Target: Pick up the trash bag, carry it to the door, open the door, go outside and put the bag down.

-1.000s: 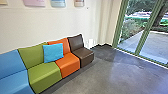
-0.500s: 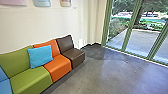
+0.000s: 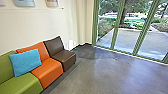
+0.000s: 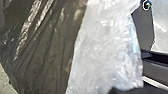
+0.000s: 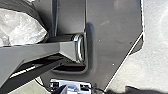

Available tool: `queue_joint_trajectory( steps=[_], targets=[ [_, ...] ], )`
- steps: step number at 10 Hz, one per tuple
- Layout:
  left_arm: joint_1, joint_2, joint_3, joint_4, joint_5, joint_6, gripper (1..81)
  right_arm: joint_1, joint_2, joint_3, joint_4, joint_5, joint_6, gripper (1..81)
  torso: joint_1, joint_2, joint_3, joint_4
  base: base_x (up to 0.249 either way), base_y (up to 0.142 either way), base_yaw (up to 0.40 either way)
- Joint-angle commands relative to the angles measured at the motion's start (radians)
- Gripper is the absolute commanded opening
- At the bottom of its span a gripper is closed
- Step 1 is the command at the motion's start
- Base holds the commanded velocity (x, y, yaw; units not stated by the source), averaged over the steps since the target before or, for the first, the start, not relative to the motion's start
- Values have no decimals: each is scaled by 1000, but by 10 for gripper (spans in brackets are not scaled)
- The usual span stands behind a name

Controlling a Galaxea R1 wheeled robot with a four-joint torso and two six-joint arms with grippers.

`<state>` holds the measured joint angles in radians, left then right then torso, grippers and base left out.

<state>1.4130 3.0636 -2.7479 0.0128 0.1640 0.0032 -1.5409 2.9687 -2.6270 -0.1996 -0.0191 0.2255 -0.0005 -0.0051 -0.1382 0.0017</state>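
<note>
At the lower left of the head view, a green seat (image 3: pixel 21 83) runs off the frame's edge, and a bright blue cushion (image 3: pixel 25 62) leans at a slight tilt against the backrests of it and of the orange seat (image 3: pixel 48 71) next along. Above them, at the upper left, the lower parts of some pale wall pictures (image 3: pixel 24 3) show on a cream wall (image 3: pixel 27 22). A dark brown seat (image 3: pixel 62 58) closes the row, left of the middle of the frame, with a small white object (image 3: pixel 70 45) by the wall just past its backrest. The smooth grey floor (image 3: pixel 100 77) spreads from the lower middle to the lower right. From the upper middle to the right edge stand tall green-framed glass panels (image 3: pixel 116 25), and through them show a pale paved path (image 3: pixel 130 37), low shrubs (image 3: pixel 103 26) and a tree trunk (image 3: pixel 123 15). In the left wrist view the trash bag (image 4: pixel 42 50) is very near the camera, its dark, glossy plastic gathered in long creases, with cloudy whitish plastic (image 4: pixel 105 47) directly against it. Whether the left gripper is wide, narrow or closed around the bag, I cannot tell. In the right wrist view, dark and whitish plastic also shows, partly behind the robot's jointed bar (image 5: pixel 37 55) and near its broad dark plate (image 5: pixel 112 32). How wide the right gripper stands, I cannot tell either.
</note>
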Motion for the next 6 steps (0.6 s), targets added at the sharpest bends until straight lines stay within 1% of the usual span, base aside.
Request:
queue_joint_trajectory(
  steps=[1,2,4,6],
  targets=[
    [-38,3,3,9,69,6,10,24,2,3,-6,-58,-5,811,1,0,47,0,0,0,-312],
    [-38,3,2,9,69,6,10,26,2,3,-6,-58,-5,811,1,0,21,0,0,0,-312],
    [-38,3,2,9,69,6,10,24,2,3,-4,-58,-3,811,1,-1,40,0,0,0,-312],
    [-38,1,2,9,69,6,10,24,2,3,-4,-58,-3,811,1,-1,41,0,0,0,-313]
  ],
)
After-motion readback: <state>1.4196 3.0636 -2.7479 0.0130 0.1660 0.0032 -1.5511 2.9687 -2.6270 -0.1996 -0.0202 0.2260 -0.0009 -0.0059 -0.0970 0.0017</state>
